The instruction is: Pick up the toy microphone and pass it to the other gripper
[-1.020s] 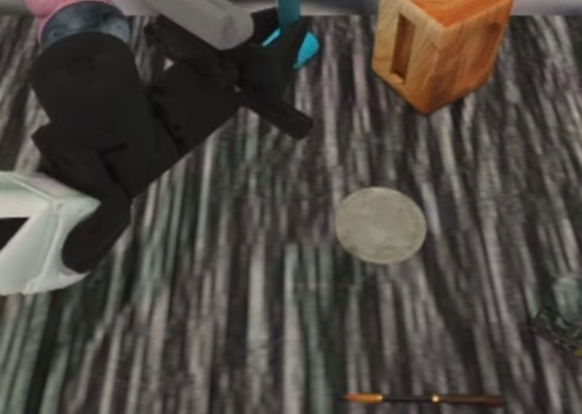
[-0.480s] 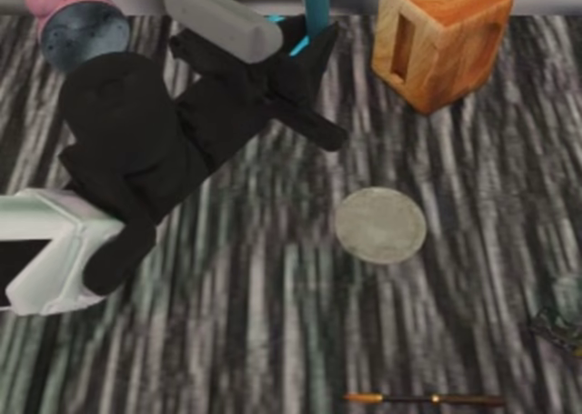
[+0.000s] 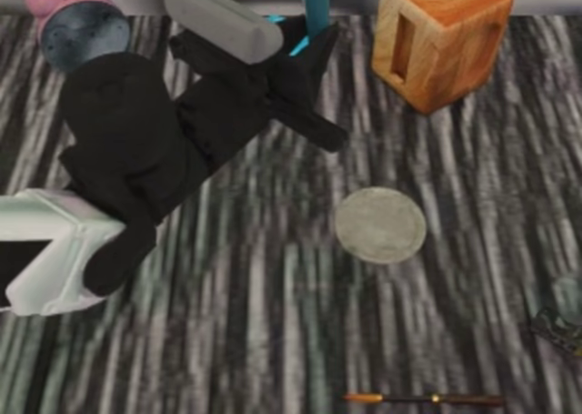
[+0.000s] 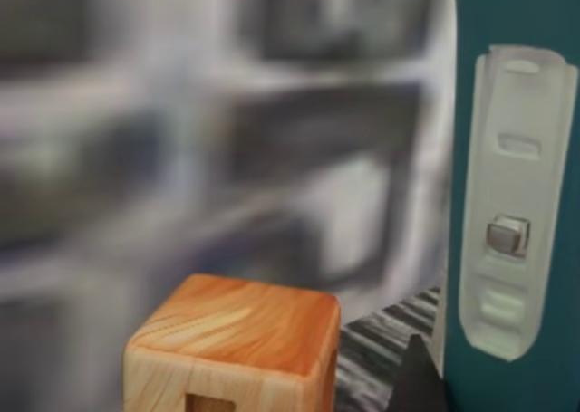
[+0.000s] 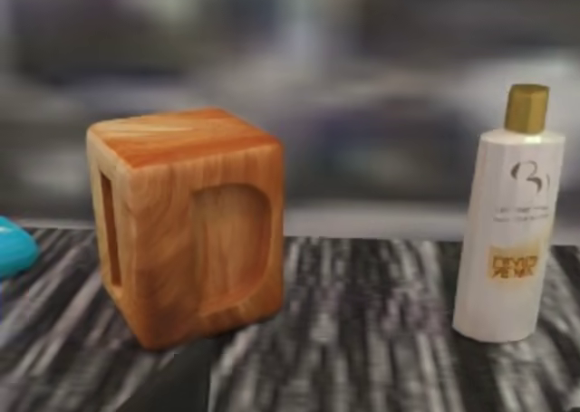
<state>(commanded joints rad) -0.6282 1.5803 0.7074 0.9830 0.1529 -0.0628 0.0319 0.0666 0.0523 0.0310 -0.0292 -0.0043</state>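
Note:
The toy microphone (image 3: pixel 316 3) is held upright in the air near the table's far edge. Its teal handle runs out of the top view, so the white head is out of view. My left gripper (image 3: pixel 305 52) is shut on the handle low down. In the left wrist view the handle (image 4: pixel 544 86) fills one side, with its white switch patch (image 4: pixel 514 204) facing the camera and a black fingertip (image 4: pixel 419 385) against it. My right arm is parked off the top view; only a dark tip of the right gripper (image 5: pixel 177 380) shows in its wrist view.
A wooden block (image 3: pixel 443 36) with a slot stands just right of the microphone. A grey disc (image 3: pixel 380 225) lies mid-table. A thin orange-tipped stick (image 3: pixel 423 398) lies at the front. A pink-eared figure (image 3: pixel 77 14) sits far left. A white bottle (image 5: pixel 507 231) stands to the right of the block.
Over the last second my left arm shifted right and toward the front edge, carrying the microphone closer to the wooden block. It has held nearly still for the last half second.

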